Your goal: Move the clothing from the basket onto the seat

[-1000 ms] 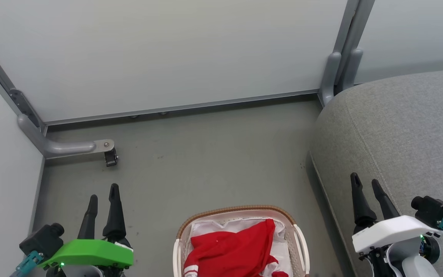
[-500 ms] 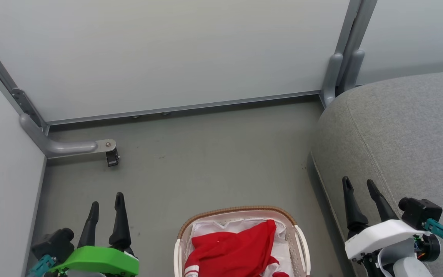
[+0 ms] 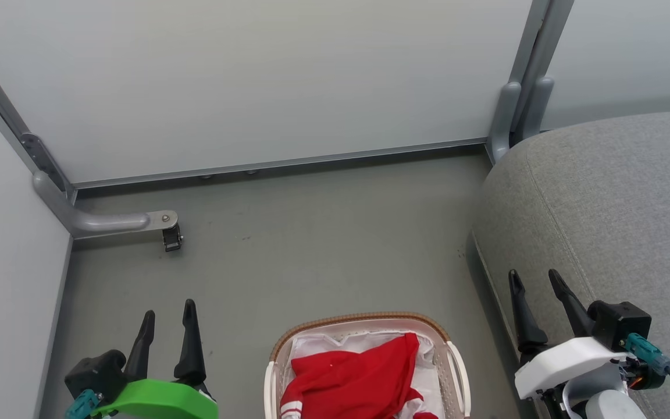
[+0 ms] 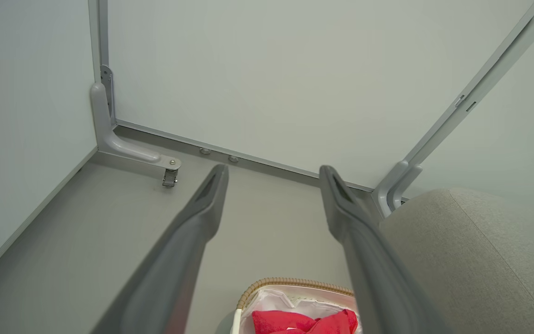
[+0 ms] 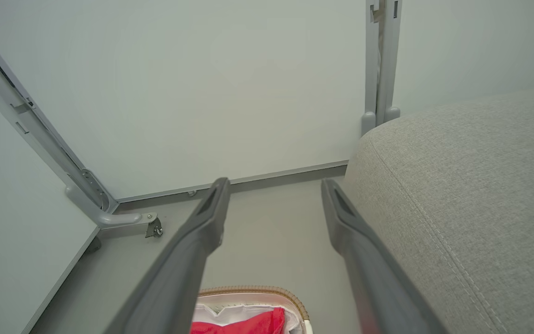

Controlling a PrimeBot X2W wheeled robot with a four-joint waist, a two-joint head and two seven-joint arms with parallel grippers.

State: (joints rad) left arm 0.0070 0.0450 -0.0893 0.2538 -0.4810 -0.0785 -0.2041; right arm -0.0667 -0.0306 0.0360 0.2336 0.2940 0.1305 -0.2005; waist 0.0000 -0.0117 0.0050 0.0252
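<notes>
My left gripper point(image 3: 169, 308) hung over the left side of the grey floor point(image 3: 312, 233), near the pale side panel point(image 3: 3, 262). Its two dark fingers were spread moderately wide with nothing between them. Farther off, in the floor's back left corner, a grey metal foot with a small caster point(image 3: 170, 237) stuck out from the partition frame.

The basket point(image 3: 364, 319) stood on the floor between my two grippers, touching neither, and well apart from the back partition wall point(image 3: 253, 75). Its brown woven-look rim curved round a white liner point(image 3: 335, 343). The red clothing point(image 3: 352, 378) lay bunched inside on that liner, with a white stripe trim showing at its lower left. I could not tell how many pieces were in the heap.

The basket's right handle point(image 3: 460, 372) stood near the base of the seat point(image 3: 602, 203), a grey upholstered sofa cushion with a stitched seam that filled the floor's right side up to the wall. My right gripper point(image 3: 533, 273) hung at the seat's left edge. Its fingers were likewise parted and empty, and pointed toward the back wall.
</notes>
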